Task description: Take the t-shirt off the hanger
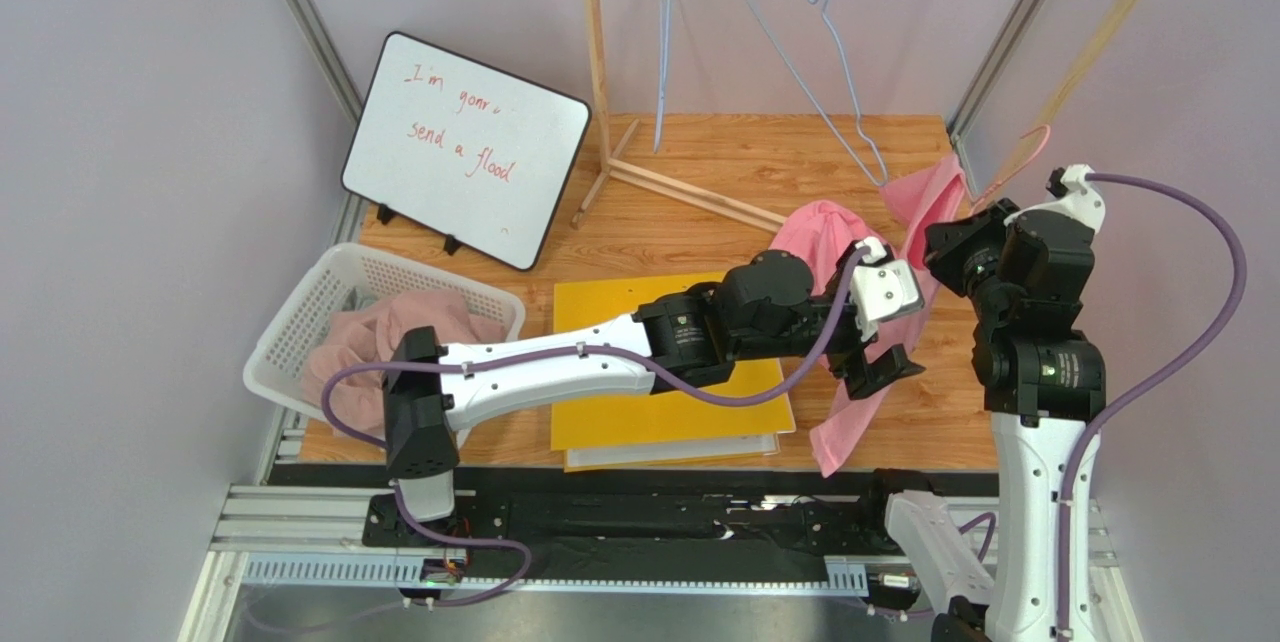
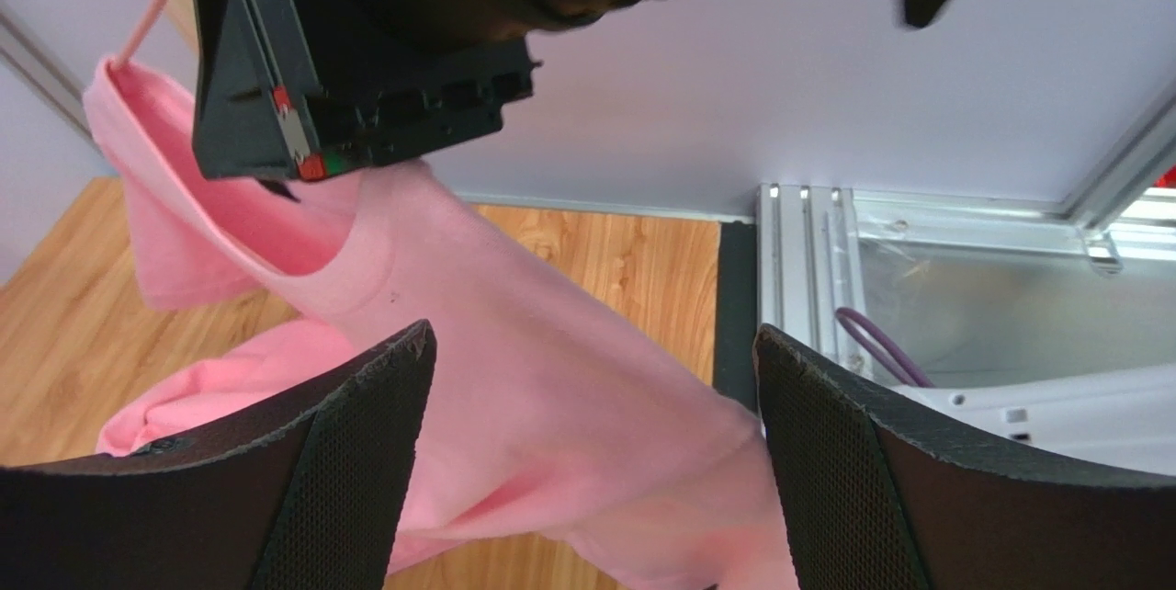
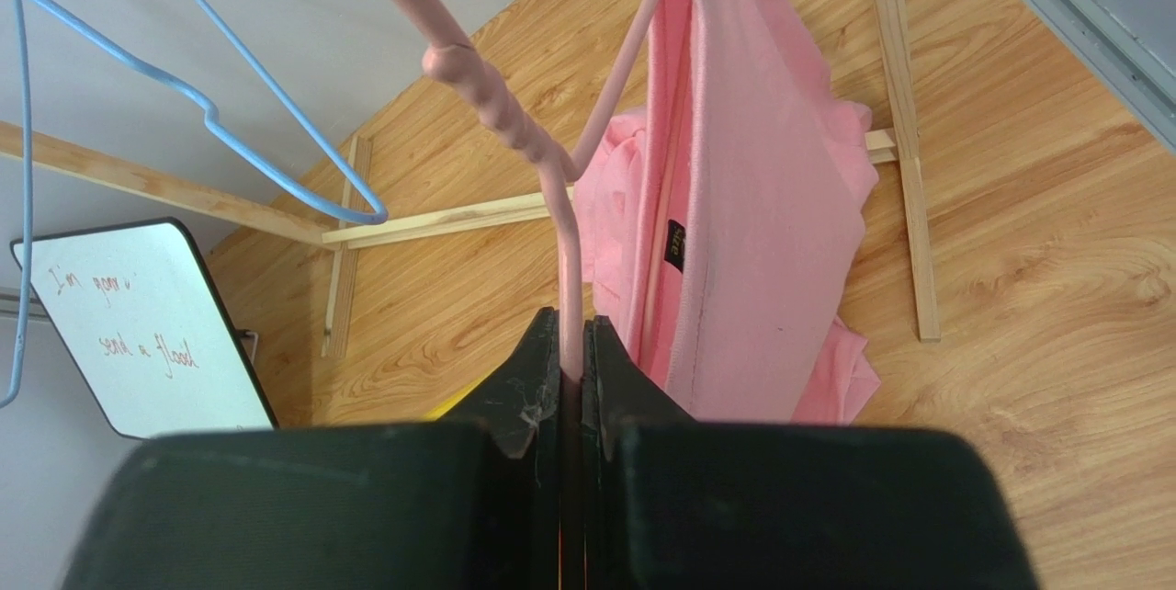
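The pink t-shirt [image 1: 830, 230] hangs on a pink hanger [image 1: 1010, 165] above the right side of the wooden table, with a lower part drooping toward the front edge. My right gripper [image 1: 947, 242] is shut on the hanger's wire; in the right wrist view the gripper [image 3: 569, 331] clamps the hanger [image 3: 490, 94] and the t-shirt [image 3: 759, 177] hangs beyond it. My left gripper [image 1: 884, 368] is open beside the shirt. In the left wrist view its fingers [image 2: 352, 466] stand wide apart with the t-shirt [image 2: 552, 383] lying between them.
A white basket [image 1: 308, 315] with pink clothes sits at the left. A yellow board [image 1: 631, 410] lies mid-table under the left arm. A whiteboard [image 1: 466, 147] leans at the back left. A wooden rack [image 1: 597, 57] carries a blue hanger [image 1: 824, 65].
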`<state>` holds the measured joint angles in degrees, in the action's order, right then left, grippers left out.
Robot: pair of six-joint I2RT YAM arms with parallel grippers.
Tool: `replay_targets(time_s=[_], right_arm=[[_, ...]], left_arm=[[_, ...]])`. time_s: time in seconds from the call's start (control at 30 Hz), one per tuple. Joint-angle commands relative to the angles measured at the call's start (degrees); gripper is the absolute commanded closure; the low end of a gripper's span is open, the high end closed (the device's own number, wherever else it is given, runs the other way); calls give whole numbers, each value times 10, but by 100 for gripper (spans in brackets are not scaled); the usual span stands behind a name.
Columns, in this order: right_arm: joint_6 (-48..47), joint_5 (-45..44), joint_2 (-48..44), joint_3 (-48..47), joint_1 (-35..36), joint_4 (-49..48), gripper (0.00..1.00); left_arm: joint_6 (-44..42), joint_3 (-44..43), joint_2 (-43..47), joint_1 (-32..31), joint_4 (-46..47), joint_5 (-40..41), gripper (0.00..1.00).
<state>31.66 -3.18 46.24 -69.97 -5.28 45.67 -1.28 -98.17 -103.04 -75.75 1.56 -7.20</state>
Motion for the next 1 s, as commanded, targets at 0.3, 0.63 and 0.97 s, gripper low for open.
replay_targets(time_s=[0.3, 0.63, 0.97], right_arm=[[-30, 53, -29, -51, 4, 21, 100], [-59, 68, -46, -63, 4, 24, 61], [-30, 135, -34, -35, 4, -30, 56]], left_arm=[[-12, -19, -21, -2, 5, 137, 64], [9, 4, 2, -2, 19, 168, 100], [46, 56, 46, -2, 48, 202, 100]])
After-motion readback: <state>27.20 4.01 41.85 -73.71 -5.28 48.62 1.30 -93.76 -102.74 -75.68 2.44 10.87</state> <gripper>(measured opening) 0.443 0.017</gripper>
